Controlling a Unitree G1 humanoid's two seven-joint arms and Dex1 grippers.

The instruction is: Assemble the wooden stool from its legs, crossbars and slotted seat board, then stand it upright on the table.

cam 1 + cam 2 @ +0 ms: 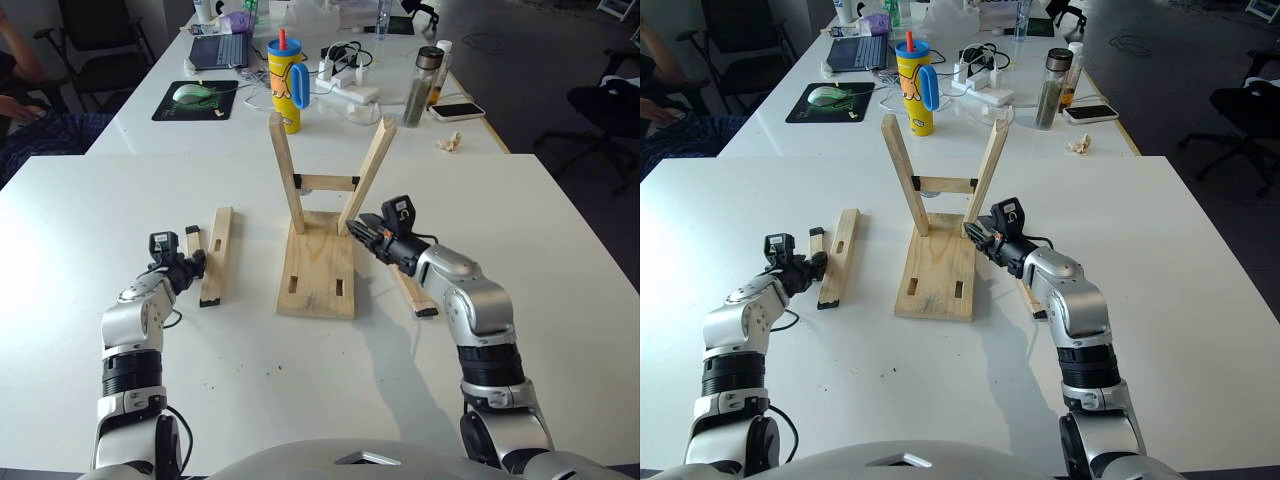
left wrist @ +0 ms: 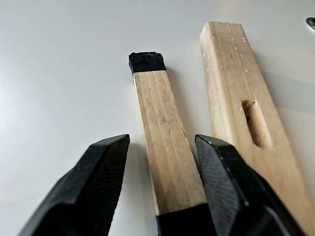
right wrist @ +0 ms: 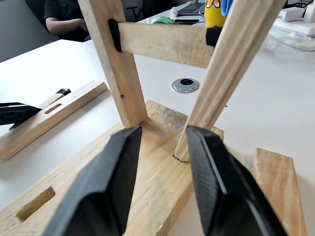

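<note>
Just left of the seat board (image 1: 318, 275), the left gripper (image 2: 162, 141) is held low over the counter (image 1: 90, 230) with its fingers spread fairly wide. A loose crossbar (image 2: 158, 108) with black-capped ends lies flat between them and is straddled rather than clamped. A loose leg (image 1: 216, 255) with a slot cut through it is laid flat right beside that crossbar, on the side nearer the seat board and apart from the board itself.

The right gripper (image 3: 161, 133) is placed at the seat board's far right corner, its fingers parted, and is pointed at the foot of the right standing leg (image 1: 368, 172). Whether that leg is touched cannot be told.

The seat board is laid flat on the counter. Two legs are set upright in the slots at its far end, the left standing leg (image 1: 286, 170) and the right one splaying apart toward their tops. They are joined partway up by a fitted crossbar (image 1: 327, 183). Two empty slots (image 1: 295, 285) are seen at the seat board's near end. A second loose leg (image 1: 412, 292) is laid flat just right of the seat board, partly covered by the right arm.
</note>
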